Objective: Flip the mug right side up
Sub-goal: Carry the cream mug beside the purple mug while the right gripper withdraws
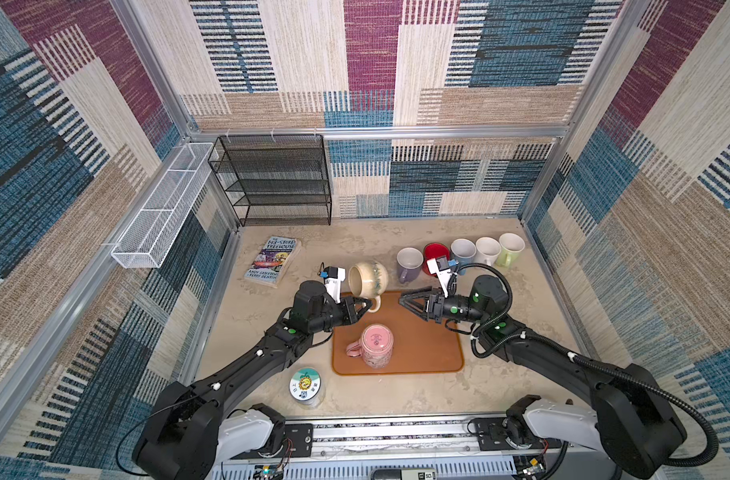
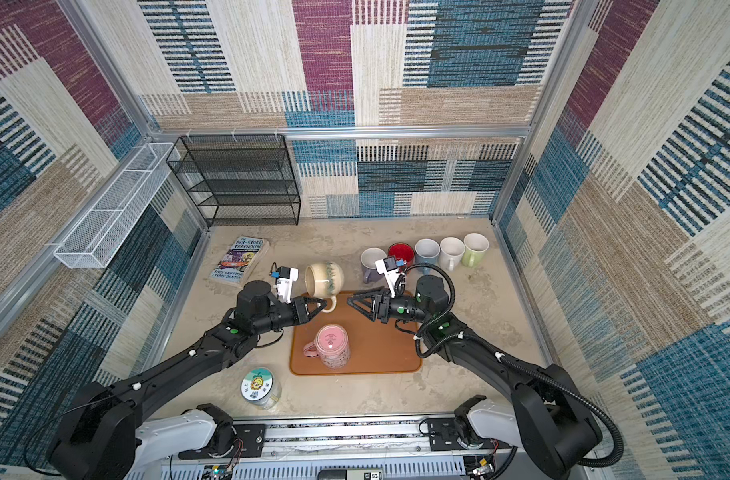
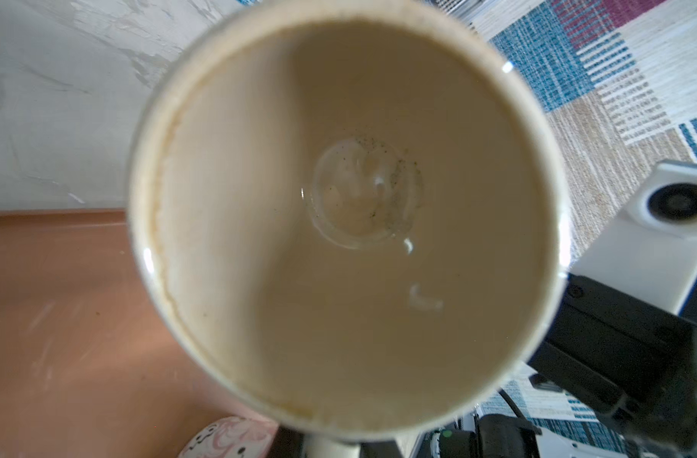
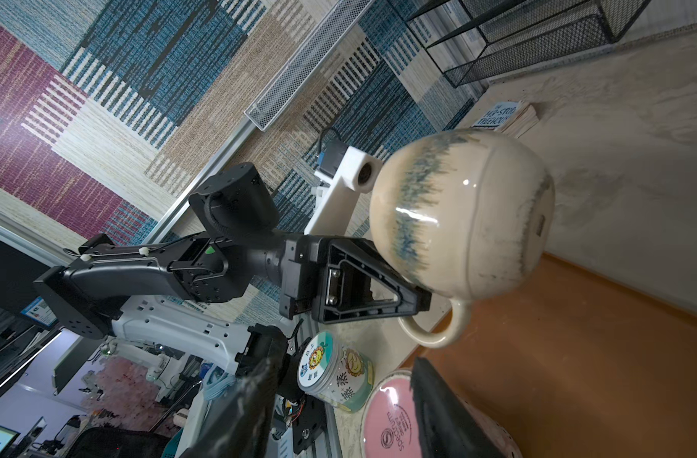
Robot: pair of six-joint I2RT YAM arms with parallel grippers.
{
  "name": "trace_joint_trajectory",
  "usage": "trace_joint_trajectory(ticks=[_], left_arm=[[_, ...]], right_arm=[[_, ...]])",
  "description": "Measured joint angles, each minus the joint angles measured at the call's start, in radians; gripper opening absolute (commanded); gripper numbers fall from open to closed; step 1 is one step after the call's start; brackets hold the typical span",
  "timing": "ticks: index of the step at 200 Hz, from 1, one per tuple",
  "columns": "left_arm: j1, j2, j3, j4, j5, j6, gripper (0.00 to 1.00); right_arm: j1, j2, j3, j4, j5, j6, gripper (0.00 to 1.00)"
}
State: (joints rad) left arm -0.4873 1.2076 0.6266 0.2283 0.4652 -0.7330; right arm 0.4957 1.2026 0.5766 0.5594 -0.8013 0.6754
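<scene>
Both top views look steeply down from above my shoulders onto the whole tabletop (image 1: 355,237), facing the back wall (image 1: 438,178). My left wrist camera sits right at the cream mug (image 3: 339,222), peering into its mouth. My right wrist camera faces that mug's outside from farther off, across the orange mat (image 4: 577,357).

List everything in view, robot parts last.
cream mug: one, cream with blue-green glaze, held sideways
pink mug: one, pink, upside down on mat
mat: one, orange, centre
upright mugs: five, purple, red, blue, white, green, back-right row
book: one, colourful, back left
jar: one, clear, front left
shelf: one, black mesh, back left
basket: one, white wire, hung at left
left gripper: one, black, jaws shut on cream mug's handle
right gripper: one, black, jaws open, empty
</scene>
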Motion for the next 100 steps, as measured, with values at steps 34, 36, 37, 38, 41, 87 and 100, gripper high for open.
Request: trace_joint_trajectory(ticks=[34, 36, 37, 38, 41, 87, 100], left_arm=[[0.009, 0.053, 0.117, -0.148, -0.048, 0.038, 0.00], [0.010, 0.057, 0.126, -0.160, -0.051, 0.041, 0.00], [0.010, 0.058, 0.129, -0.164, -0.053, 0.043, 0.00], [0.010, 0.061, 0.135, -0.171, -0.055, 0.046, 0.00], [0.010, 0.065, 0.148, -0.185, -0.061, 0.051, 0.00], [0.012, 0.156, 0.328, -0.414, -0.173, 0.173, 0.00], [0.012, 0.185, 0.375, -0.475, -0.206, 0.204, 0.00]], right_arm=[[0.000, -0.041, 0.004, -0.076, 0.042, -0.056, 0.67], [0.000, -0.046, 0.004, -0.081, 0.045, -0.061, 0.68], [0.000, -0.049, 0.004, -0.085, 0.047, -0.064, 0.69], [0.000, -0.051, 0.004, -0.086, 0.047, -0.067, 0.69], [0.000, -0.059, 0.003, -0.092, 0.050, -0.074, 0.71], [0.000, -0.166, -0.017, -0.164, 0.103, -0.186, 0.90], [0.000, -0.185, -0.021, -0.190, 0.121, -0.210, 0.94]])
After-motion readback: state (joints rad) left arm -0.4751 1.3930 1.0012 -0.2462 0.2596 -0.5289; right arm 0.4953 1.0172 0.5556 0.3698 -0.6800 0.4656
